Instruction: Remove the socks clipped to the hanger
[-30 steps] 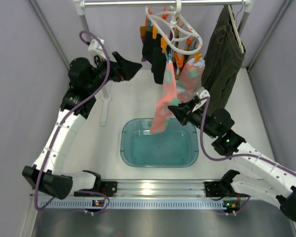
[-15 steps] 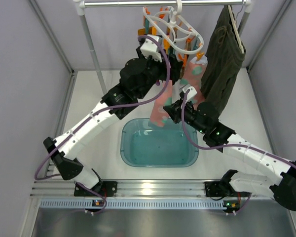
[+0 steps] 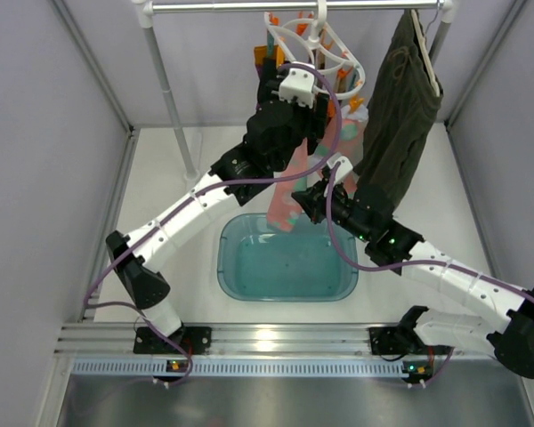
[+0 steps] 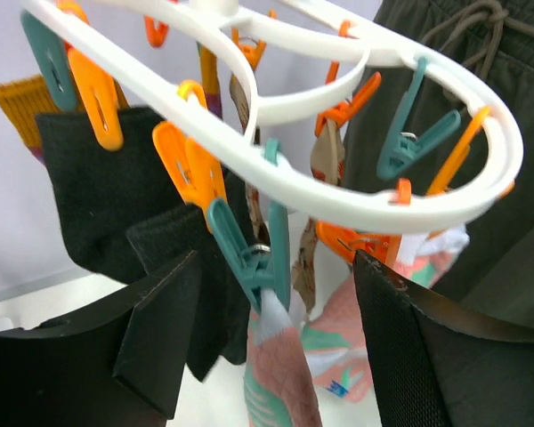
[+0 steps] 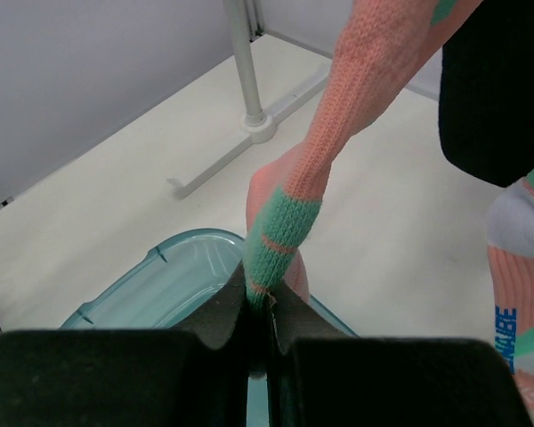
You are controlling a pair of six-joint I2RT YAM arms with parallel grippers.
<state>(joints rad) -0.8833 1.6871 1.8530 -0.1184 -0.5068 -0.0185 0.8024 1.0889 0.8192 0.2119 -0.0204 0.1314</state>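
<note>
Right gripper pinches the teal tip of the pink sock above the teal tub, while the left gripper, jaws apart, straddles the teal clip holding that sock on the white hanger.

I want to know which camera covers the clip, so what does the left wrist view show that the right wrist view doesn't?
Only the left wrist view shows the white ring hanger and the open left gripper bracketing a teal clip that pinches a pink sock at its cuff. Only the right wrist view shows the right gripper shut on a pink sock's teal toe, with the teal bin below and the rack post behind. Both show pink sock fabric and a black sock.
</note>
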